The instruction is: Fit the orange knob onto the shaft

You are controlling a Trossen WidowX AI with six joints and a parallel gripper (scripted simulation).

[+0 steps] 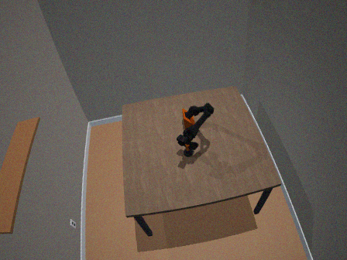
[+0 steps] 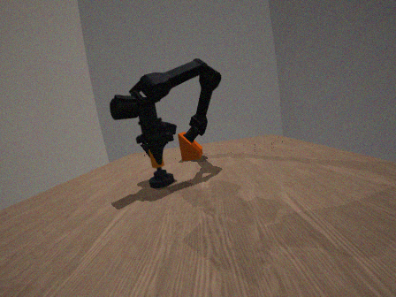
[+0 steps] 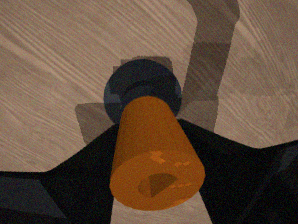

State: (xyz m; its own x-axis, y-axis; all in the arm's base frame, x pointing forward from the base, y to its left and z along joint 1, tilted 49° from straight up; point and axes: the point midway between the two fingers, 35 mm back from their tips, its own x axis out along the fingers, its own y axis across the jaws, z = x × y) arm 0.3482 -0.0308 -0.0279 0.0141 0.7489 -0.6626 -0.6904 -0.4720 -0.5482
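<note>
The orange knob (image 1: 187,147) (image 2: 156,163) (image 3: 150,145) is held upright or nearly so between the fingers of my gripper (image 2: 156,158), which is shut on it. The knob's near end, with a flat-sided hole, faces the wrist camera. The dark round pedestal (image 1: 188,153) (image 2: 162,179) (image 3: 142,72) stands on the table directly below the knob. In the exterior view a short dark piece of shaft shows between the knob's lower end and the pedestal, so the knob is above the pedestal. Whether the shaft's tip is inside the knob is hidden, as is the shaft's flat side.
An orange wedge-shaped block (image 1: 188,120) (image 2: 190,151) stands at the arm's base, behind the pedestal in the exterior view. The arm arches above the wooden table (image 1: 163,186) (image 2: 247,230) and casts shadows around the pedestal.
</note>
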